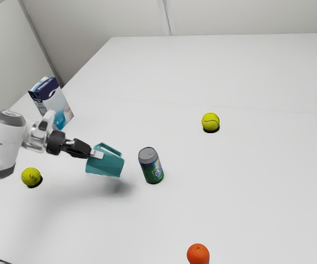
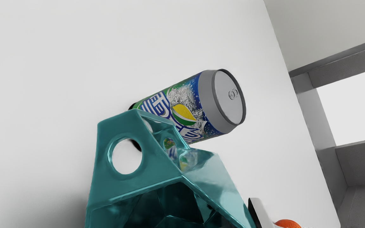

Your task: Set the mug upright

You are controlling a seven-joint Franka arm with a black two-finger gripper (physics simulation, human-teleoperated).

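teal mug (image 1: 106, 164) hangs tilted above the table (image 1: 246, 176), clasped in your gripper (image 1: 96, 154), its mouth facing back toward the hand and its base pointing outward, so you'll likely need to swing that base downward.

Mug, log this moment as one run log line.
gripper shut on mug | mug held above table, tilted, not yet upright | soda can standing on table
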